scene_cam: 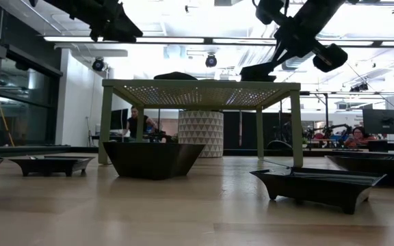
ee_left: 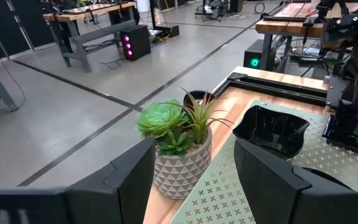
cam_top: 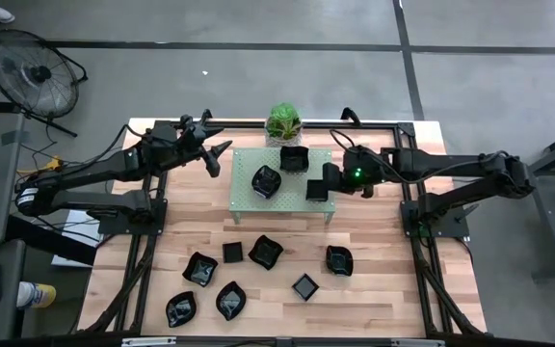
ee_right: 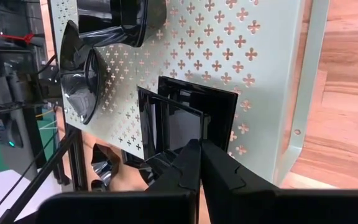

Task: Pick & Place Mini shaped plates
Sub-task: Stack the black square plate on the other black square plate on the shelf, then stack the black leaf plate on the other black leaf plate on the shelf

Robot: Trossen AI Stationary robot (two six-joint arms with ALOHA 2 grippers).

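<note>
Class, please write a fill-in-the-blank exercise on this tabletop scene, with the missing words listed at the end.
1. The right gripper holds a square plate over the pale green ____.
2. Plates already on the rack, held one aside: ____.
3. The left gripper is ____.
4. Behind the rack stands a potted ____.

Missing words: rack; two; open; plant

The pale green rack (scene_cam: 200, 89) stands at frame centre on the wooden counter (scene_cam: 183, 212). One black plate (scene_cam: 152, 158) sits in front of it, another (scene_cam: 318, 184) at lower right, a third (scene_cam: 50, 164) at left. Dark arms enter from above at both upper corners.
</note>
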